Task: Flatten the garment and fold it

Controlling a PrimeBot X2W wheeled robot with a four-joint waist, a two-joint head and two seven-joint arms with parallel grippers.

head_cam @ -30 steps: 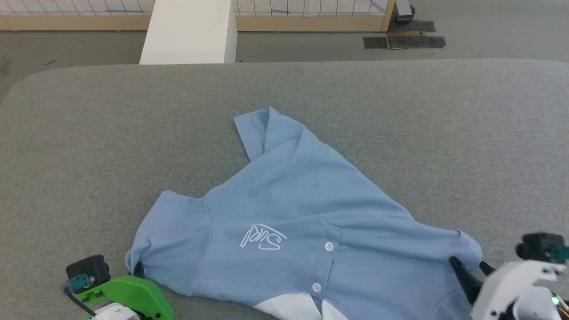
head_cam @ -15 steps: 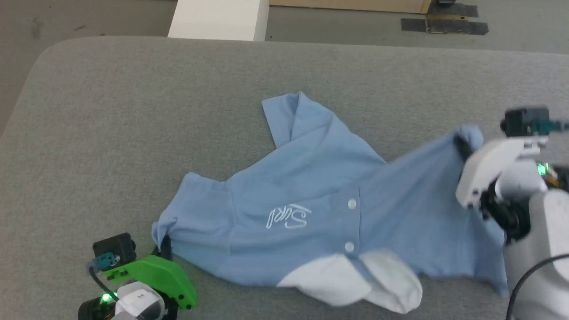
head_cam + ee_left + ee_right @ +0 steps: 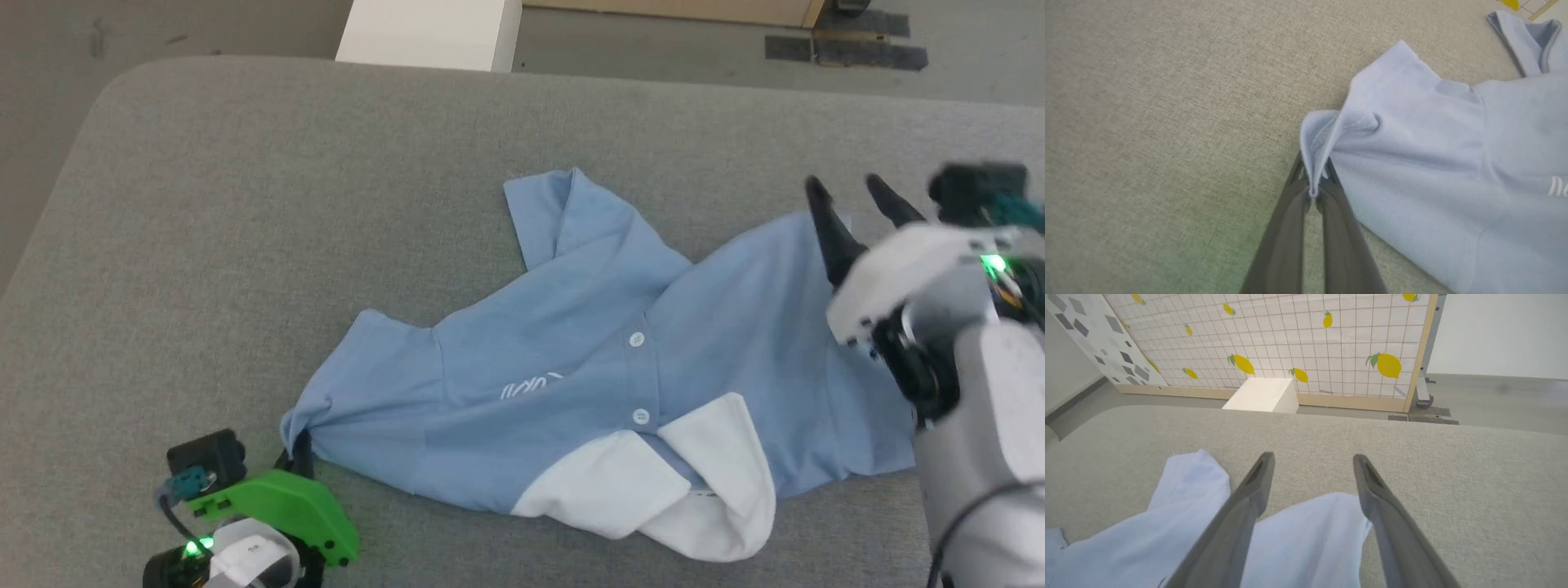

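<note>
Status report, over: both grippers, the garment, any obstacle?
Left gripper shut on garment sleeve hem. Right gripper open, over edge of garment body. Garment creased, not yet flat. No obstacle seen.

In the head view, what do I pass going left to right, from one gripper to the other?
left gripper → sleeve of the garment → script logo → placket buttons → right gripper

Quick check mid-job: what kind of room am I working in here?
Probably a robot test room, not a home. The shirt lies on a big grey fabric-covered table, a lemon-print panel stands behind it, and dark tape patches mark the bare floor.
</note>
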